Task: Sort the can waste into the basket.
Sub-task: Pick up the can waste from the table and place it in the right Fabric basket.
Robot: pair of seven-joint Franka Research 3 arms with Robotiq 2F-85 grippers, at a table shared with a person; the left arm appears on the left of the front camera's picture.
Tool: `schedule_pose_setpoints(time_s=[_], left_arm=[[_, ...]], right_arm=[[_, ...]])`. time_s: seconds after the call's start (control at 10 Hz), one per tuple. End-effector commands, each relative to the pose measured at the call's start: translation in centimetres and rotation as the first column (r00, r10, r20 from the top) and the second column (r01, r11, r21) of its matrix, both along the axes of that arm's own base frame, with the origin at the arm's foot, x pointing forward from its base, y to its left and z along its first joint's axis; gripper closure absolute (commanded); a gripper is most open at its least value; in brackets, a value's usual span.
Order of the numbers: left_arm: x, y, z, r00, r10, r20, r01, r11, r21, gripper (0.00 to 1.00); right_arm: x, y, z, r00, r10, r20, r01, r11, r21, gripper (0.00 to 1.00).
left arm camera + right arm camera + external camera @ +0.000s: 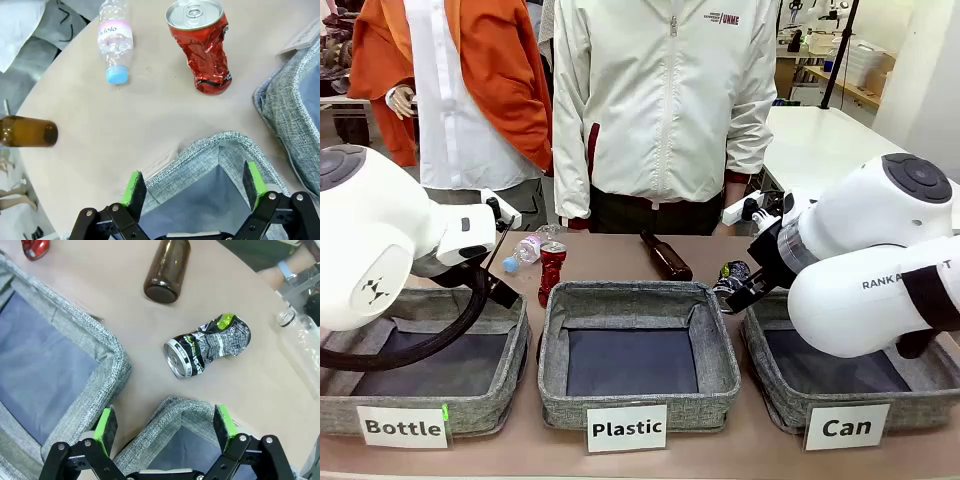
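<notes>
Two crushed cans sit on the table [610, 252], toward its far edge, both outside the can basket [782, 405]. The red can [202, 47] stands upright. The dark can [207, 345] lies on its side just past that basket's corner. The left claw [192, 172] and the right claw [163, 411] hang wide open, holding nothing.

Crushed red can [552, 270] stands upright; dark printed can [207, 345] lies sideways beside grey Can basket [780, 403].
</notes>
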State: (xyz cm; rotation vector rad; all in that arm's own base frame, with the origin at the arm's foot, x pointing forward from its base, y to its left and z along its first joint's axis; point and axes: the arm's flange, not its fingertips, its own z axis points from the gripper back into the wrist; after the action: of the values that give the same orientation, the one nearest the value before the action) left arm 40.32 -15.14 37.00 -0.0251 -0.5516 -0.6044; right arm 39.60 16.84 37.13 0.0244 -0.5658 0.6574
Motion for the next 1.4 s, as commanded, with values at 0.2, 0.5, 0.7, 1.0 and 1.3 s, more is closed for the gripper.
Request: schedule_pose_setpoints(time_s=[0.2, 0.5, 0.7, 1.0, 1.3], left_arm=[[0.00, 0.00, 0.01, 1.000, 0.000, 0.000, 0.000, 1.000, 0.000, 0.02], [0.00, 0.00, 0.01, 1.000, 0.000, 0.000, 0.000, 1.000, 0.000, 0.02], [0.00, 0.00, 0.01, 1.000, 0.000, 0.000, 0.000, 1.000, 0.000, 0.02], [0.00, 0.00, 0.01, 1.000, 0.000, 0.000, 0.000, 1.000, 0.000, 0.02], [0.00, 0.00, 0.01, 1.000, 0.000, 0.000, 0.000, 1.000, 0.000, 0.02]], right_arm=[[0.00, 0.00, 0.00, 1.000, 0.000, 0.000, 0.000, 1.000, 0.000, 0.00], [0.00, 0.00, 0.00, 1.000, 0.000, 0.000, 0.000, 1.000, 0.000, 0.00], [0.00, 0.00, 0.00, 1.000, 0.000, 0.000, 0.000, 1.000, 0.000, 0.00], [0.00, 0.00, 0.00, 1.000, 0.000, 0.000, 0.000, 1.000, 0.000, 0.00], [0.00, 0.00, 0.00, 1.000, 0.000, 0.000, 0.000, 1.000, 0.000, 0.00]])
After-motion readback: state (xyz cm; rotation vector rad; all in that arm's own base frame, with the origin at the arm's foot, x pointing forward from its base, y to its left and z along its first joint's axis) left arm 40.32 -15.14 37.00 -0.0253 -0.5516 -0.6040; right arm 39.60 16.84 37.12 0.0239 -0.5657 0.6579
